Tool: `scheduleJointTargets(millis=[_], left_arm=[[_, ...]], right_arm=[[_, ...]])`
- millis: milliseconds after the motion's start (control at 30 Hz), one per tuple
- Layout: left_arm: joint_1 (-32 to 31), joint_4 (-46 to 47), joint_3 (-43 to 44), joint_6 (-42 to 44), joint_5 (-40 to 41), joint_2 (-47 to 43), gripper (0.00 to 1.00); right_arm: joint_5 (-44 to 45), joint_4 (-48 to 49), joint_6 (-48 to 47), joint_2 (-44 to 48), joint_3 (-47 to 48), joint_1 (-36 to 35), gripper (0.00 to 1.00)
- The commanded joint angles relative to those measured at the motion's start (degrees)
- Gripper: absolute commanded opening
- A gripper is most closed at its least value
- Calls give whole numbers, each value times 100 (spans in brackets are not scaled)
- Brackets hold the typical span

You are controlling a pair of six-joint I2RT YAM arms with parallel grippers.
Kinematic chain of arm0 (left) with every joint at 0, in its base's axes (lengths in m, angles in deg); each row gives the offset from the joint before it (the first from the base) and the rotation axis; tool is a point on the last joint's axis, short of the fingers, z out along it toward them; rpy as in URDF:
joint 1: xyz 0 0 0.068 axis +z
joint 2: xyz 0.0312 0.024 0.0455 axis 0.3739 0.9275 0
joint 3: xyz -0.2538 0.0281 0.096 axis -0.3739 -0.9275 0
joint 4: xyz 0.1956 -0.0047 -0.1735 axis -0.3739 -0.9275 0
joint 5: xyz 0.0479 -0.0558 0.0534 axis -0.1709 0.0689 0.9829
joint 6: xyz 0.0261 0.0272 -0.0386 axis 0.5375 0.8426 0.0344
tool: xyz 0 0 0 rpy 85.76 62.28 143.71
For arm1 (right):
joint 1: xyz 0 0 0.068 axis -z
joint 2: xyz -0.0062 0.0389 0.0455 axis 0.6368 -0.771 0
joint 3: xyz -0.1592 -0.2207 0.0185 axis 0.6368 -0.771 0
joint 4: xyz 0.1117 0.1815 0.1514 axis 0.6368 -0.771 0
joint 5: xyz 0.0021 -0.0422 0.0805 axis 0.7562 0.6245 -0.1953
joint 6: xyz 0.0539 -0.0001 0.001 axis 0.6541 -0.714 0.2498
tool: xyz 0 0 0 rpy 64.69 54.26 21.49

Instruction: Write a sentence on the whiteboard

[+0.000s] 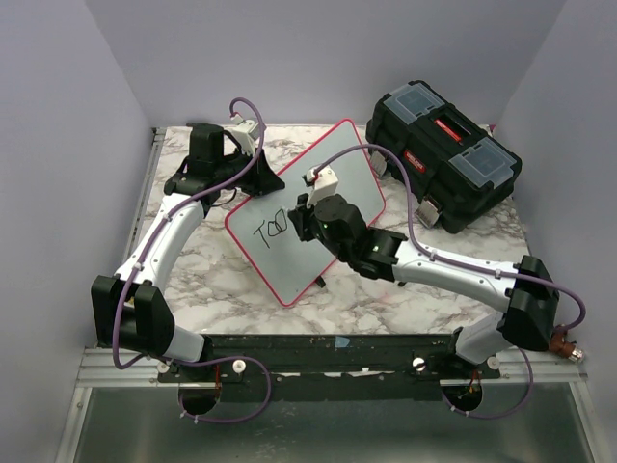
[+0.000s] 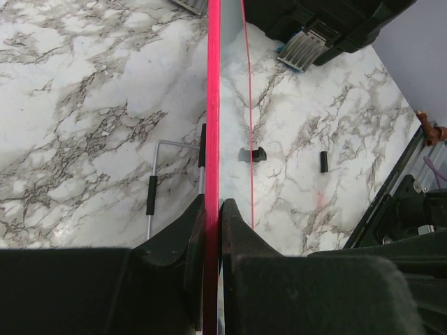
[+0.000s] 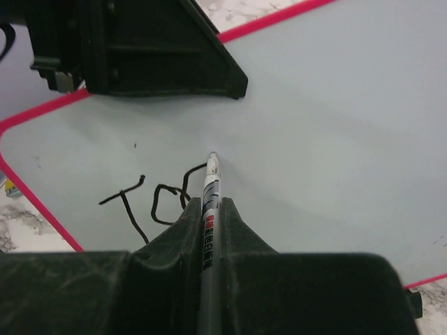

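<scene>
Near the far left corner of the counter (image 1: 207, 285), the left hand (image 2: 213, 209) was clamped narrowly on the red rim of the whiteboard (image 1: 352, 164). One finger lay on each face of the board. Seen edge-on from the left wrist, that gripped edge stood well above the marble, and a bent wire leg (image 2: 156, 174) with a black sleeve showed behind it. The whiteboard lay slantwise across the middle of the counter. One corner pointed toward the near edge and the opposite corner reached almost to the toolbox.

The black lettering (image 3: 150, 199) sat on the left part of the white face. It was a T, an o and the start of a third letter.

Just right of these strokes, the right hand (image 3: 209, 206) was closed on a white marker (image 3: 211, 185), which ran out between its fingers. The tip of the marker met the board at the end of the newest stroke.

At the far right corner of the counter sat a black toolbox (image 1: 443, 164) with grey latches. It was close beside the whiteboard's far corner.
</scene>
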Motion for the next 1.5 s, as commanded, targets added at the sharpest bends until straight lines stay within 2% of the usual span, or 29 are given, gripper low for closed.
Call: scheduleJointTargets(millis=[0,333,967,1467], left_arm=[[-181,-59,-24,522,149,-74,0],[-199,-86,-13,549,180,-54,0],[-225,-102,24,549,199,-24,0],[-243,-128,5,575,228,-46,0]], right_arm=[[236,-25,-176,-262,414,20,1],[118,-9,-119,-425,692,23,1],[-77,81,342,-25,-381,22,1],[-69,72,478,162,-864,26,1]])
